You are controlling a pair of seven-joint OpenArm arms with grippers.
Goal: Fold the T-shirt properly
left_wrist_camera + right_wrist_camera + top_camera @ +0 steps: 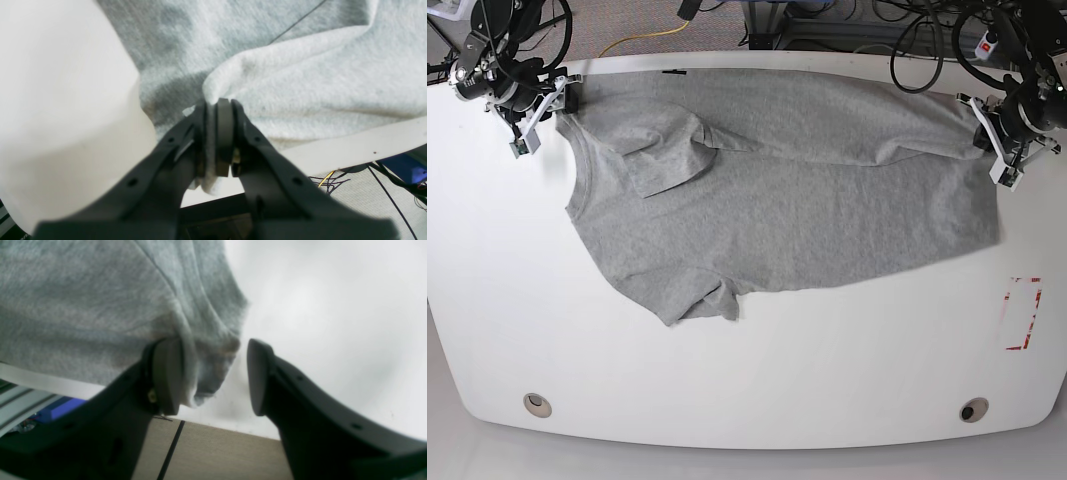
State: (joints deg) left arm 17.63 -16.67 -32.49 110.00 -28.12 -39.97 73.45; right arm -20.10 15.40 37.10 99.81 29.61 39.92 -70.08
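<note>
Currently, shirt (797,200): soft heather-grey knit, spread flat on table (747,380), far hem at rear edge.
Left gripper (218,133): pressed together on a fabric fold.
Right gripper (215,376): spread, cloth between fingers.

T-shirt (807,210): soft heather-grey knit cloth, matt, fuzzy nap up close, fabric rumpled toward 9 o'clock. Table (727,380): smooth white top with slight sheen, red tape marks (1024,313) at 3 o'clock looking flat and thin. Left gripper (218,140) and right gripper (215,376): matt dark-grey plastic fingers, pads (168,373) look smooth and rubbery.
</note>
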